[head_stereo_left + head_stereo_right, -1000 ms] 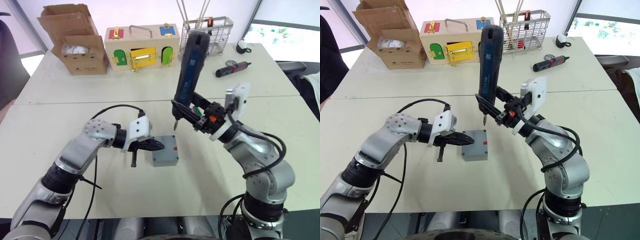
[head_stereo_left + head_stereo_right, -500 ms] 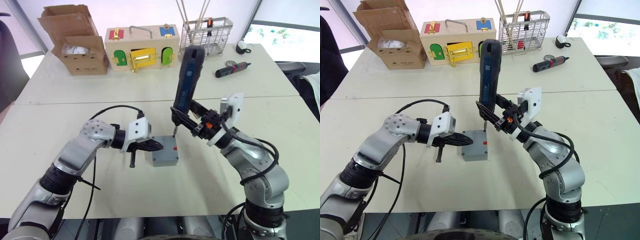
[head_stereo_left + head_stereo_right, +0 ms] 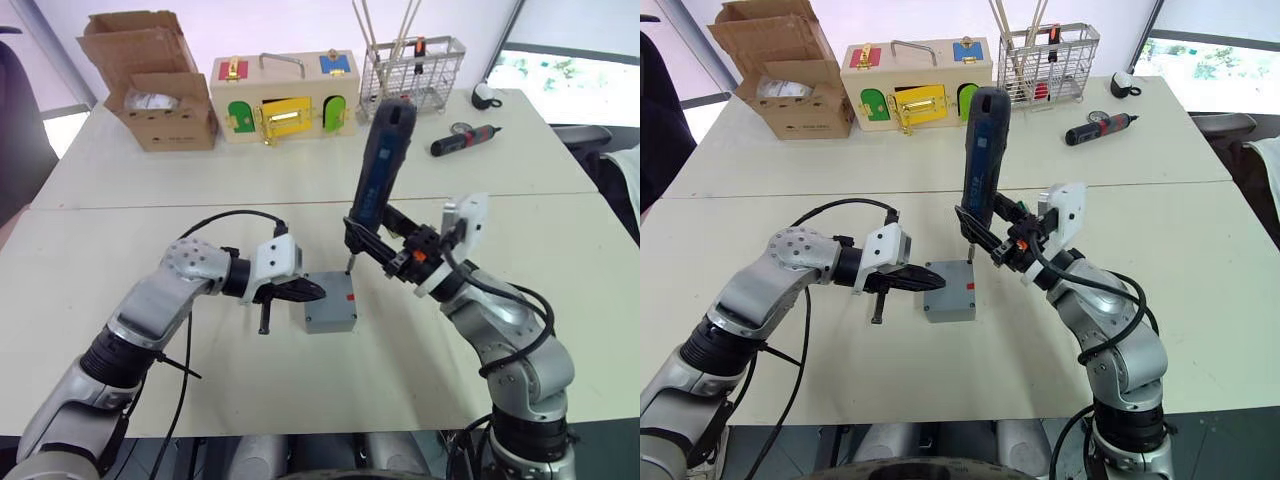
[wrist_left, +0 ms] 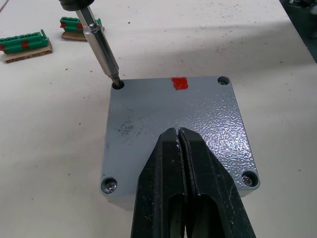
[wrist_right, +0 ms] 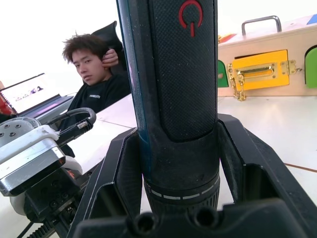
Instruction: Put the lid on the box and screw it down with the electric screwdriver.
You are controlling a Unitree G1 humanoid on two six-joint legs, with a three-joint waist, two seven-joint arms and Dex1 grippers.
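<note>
The flat grey square plastic lid (image 4: 173,134) is already sitting flush on the small grey plastic box (image 3: 329,316), on the white table (image 3: 150,190) right in front of my left end effector (image 4: 179,141). That one's clenched with nothing between the fingers, tips resting on the middle of the lid. Best guess on why: pinning it so it doesn't skate around while I drive screws.

My right end effector (image 3: 384,248) is clamped around the thick dark cylindrical electric screwdriver (image 3: 981,150), held nearly upright with a slight tilt, so the thin metal bit (image 4: 101,48) drops straight into the corner hole on the far side from my left fingertips. The tip is in that hole now. The two corners nearest my left end effector look like they've got screws in; the other far corner I can't tell.

Beyond the red mark on the lid there are a couple of green plastic strips (image 4: 27,42) lying on the table, clear of the work.
</note>
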